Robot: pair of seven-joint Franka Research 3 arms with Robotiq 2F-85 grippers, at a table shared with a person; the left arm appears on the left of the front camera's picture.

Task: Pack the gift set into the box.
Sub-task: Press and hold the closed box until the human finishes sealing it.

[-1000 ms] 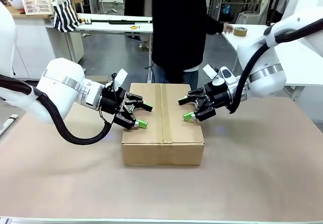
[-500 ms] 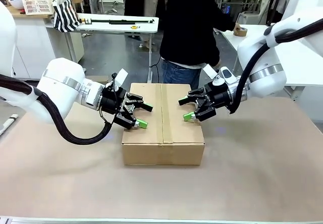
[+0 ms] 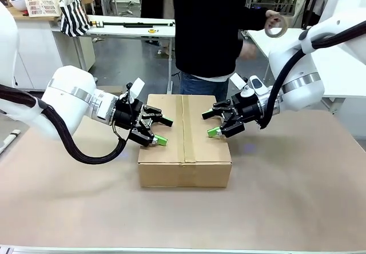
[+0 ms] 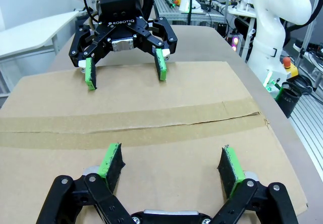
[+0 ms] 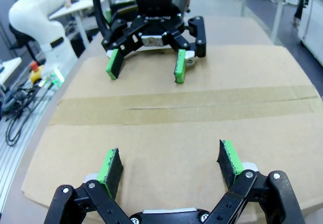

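The box [image 3: 184, 141] is a brown cardboard carton in the middle of the table, flaps closed, with a brown tape strip [image 3: 184, 125] along its centre seam. My left gripper [image 3: 160, 130] hovers open just over the box's left part. Facing it, my right gripper [image 3: 209, 123] hangs open above the right part. In the left wrist view my left gripper [image 4: 171, 164] spreads over the box top [image 4: 146, 133]. The right wrist view has my right gripper [image 5: 170, 161] spread over the box top [image 5: 171, 133]. Nothing lies between the fingers. The gift set is out of view.
A person in a dark top [image 3: 209, 25] stands at the far side, holding a tape roll [image 3: 275, 26] up in one hand. White tables [image 3: 131, 28] with a basket [image 3: 43, 2] stand behind. Brown table surface [image 3: 286, 197] lies around the box.
Both arms have stayed still. The person picked a tape roll off the back right table and raised it.
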